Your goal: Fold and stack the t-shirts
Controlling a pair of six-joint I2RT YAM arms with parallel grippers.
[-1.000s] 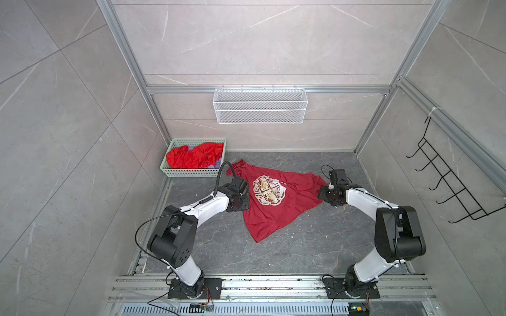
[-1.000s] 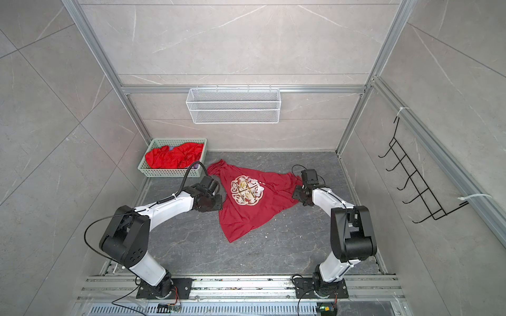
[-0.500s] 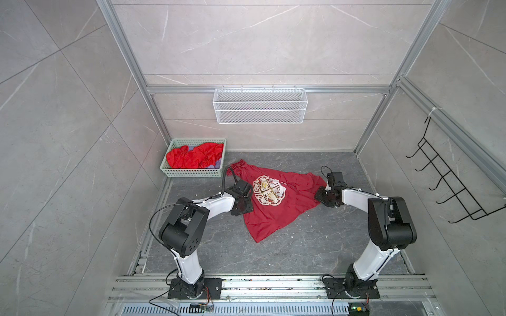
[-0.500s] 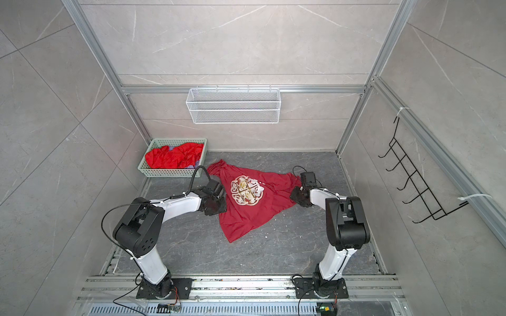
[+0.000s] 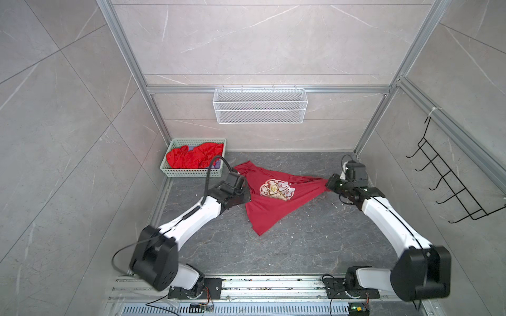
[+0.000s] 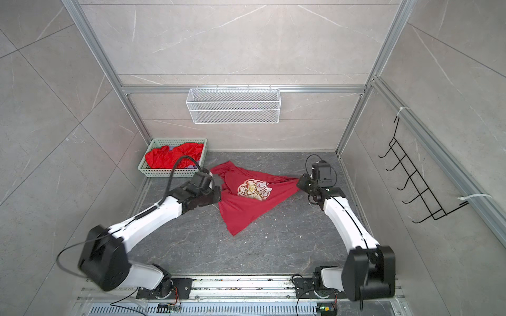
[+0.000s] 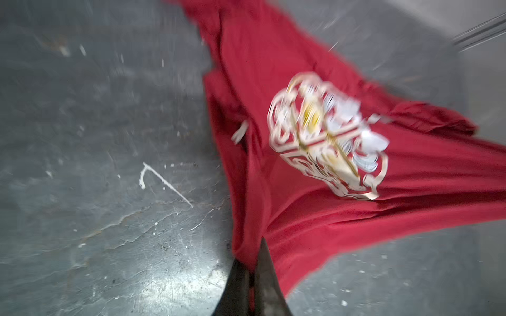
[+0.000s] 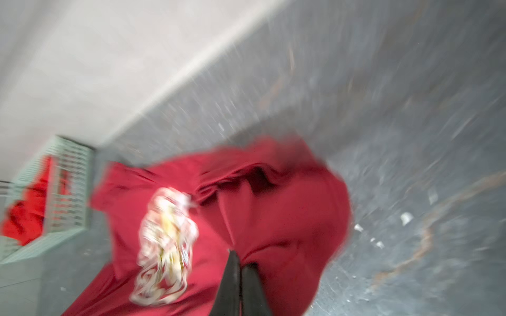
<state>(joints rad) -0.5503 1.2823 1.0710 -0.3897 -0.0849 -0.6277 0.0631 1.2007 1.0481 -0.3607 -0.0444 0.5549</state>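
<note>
Our left gripper (image 7: 253,255) is pinched tight on the shirt (image 5: 271,213) at its edge. Our right gripper (image 8: 241,260) is clamped on the far corner, so the shirt stretches between the 2, print (image 5: 277,189) up, low tip on the grey table (image 5: 301,246). Both wrist views are blurry. Just behind the left gripper is a green basket (image 5: 191,173) holding more red shirts (image 5: 194,157), with the arm's cable (image 5: 212,167) looping across it. A mesh shelf (image 5: 260,109) and a hook rack (image 5: 451,188) hang on the walls, well apart.
</note>
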